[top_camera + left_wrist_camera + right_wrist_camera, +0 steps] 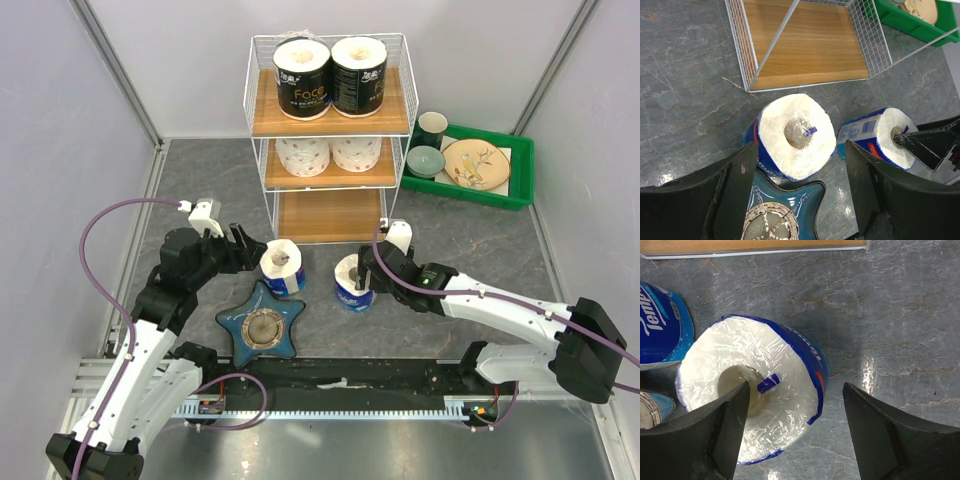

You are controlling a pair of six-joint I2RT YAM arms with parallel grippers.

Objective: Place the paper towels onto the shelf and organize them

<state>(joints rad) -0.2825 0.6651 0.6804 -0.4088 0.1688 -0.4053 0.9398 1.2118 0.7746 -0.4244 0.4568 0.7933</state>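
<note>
The shelf (325,215) stands at the back; its bottom tier (805,45) is bare. Two black-wrapped paper towels (302,77) (359,75) sit on the top tier and two white ones (303,155) (356,152) on the middle tier. Two blue-white rolls stand on end on the table in front: the left one (282,266) (796,135) and the right one (354,283) (755,405). My left gripper (801,147) is open, just left of the left roll, holding nothing. My right gripper (796,387) is open above the right roll, one finger over its core, the other past its rim.
A blue star-shaped dish (263,322) lies in front of the left roll, under my left gripper (248,245). A green tray (515,175) with dishes and cups stands right of the shelf. Grey walls close in the table on three sides.
</note>
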